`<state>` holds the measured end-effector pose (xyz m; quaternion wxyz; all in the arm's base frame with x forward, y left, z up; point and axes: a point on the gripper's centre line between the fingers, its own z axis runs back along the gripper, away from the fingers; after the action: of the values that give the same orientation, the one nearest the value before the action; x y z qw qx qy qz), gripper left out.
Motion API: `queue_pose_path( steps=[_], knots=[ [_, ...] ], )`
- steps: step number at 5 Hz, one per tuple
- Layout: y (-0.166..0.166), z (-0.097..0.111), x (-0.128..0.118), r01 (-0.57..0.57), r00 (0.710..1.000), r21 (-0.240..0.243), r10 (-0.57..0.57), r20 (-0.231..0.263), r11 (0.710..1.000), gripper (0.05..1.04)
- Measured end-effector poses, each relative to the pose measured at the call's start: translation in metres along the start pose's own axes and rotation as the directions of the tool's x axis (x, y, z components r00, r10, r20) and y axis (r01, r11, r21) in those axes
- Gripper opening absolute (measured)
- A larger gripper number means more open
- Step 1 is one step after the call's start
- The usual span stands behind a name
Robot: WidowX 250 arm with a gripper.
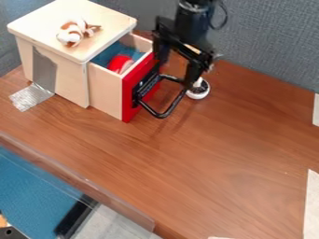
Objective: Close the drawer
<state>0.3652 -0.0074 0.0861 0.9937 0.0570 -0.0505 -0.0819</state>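
At the upper middle of the camera view, the black gripper (175,73) is held pointing down beside the front of the drawer (105,91), with its two fingers spread apart and nothing gripped between them. One finger is seen by the top of the red front panel (129,100), the other over the far end of the black handle (163,115); whether either is touched cannot be told. The handle is bent into an open loop and fixed to the outer face of the panel. The drawer is left partly pulled out of the right side of the cabinet (68,78), its side made of pale, plain wood and its front painted bright red. Inside, a blue bottom is seen, and a red round object (118,62) with a paler end is held there. On the light wooden top of the cabinet, a small white and brown toy (72,33) is set. Down the cabinet's side, grey tape (31,96) is run onto the brown wooden table (205,154). Just beyond the handle, a white round object (198,90) with a dark inside is placed on the table. Behind, the table is bordered by a grey fabric partition (268,42); at the right edge, white strips (311,200) are seen.
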Motion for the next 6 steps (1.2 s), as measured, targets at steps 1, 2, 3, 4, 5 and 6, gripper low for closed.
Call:
queue_pose_path(
  steps=[1, 2, 3, 4, 5, 6],
  knots=[
    [-0.009, -0.010, 0.002, 0.014, 1.000, 0.023, -0.014, -0.014, 1.000, 0.999],
    [-0.015, -0.024, 0.003, 0.030, 0.999, 0.068, -0.028, -0.033, 0.997, 0.999],
    [-0.015, -0.044, 0.003, 0.016, 0.999, 0.089, -0.012, -0.049, 0.996, 0.999],
    [-0.013, -0.063, 0.001, -0.019, 0.998, 0.118, 0.026, -0.056, 0.993, 0.999],
    [-0.011, -0.073, 0.001, -0.029, 0.997, 0.143, 0.038, -0.062, 0.989, 0.964],
    [-0.007, -0.073, 0.001, -0.039, 0.997, 0.154, 0.048, -0.055, 0.987, 0.681]
  ],
)
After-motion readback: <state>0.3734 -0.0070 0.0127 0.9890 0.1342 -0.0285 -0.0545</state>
